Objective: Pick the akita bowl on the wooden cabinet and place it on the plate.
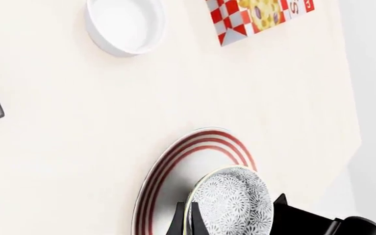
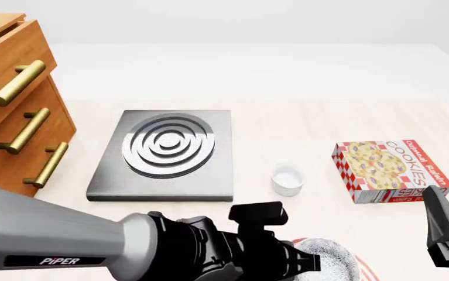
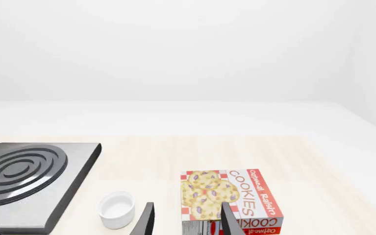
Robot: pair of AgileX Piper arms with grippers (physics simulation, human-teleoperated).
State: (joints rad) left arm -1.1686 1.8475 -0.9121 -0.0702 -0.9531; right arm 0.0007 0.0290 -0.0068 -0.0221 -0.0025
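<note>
- Gripping the bowl (image 1: 234,203) by its rim, the left jaws (image 1: 189,223) hold it over the plate (image 1: 174,171) — front view, 6 o'clock.
- Right jaws (image 3: 186,220) — parted, empty, at 4 o'clock.

Left arm (image 2: 91,240) stretched low across the near edge, grey tube then black wrist. Left gripper (image 1: 230,223) pointing down, black fingers (image 1: 178,223) closed on the rim of the akita bowl (image 1: 234,203). Right gripper (image 3: 186,220) up and to the side, fingers apart, nothing between them. Right wrist seen at the far right edge.
</note>
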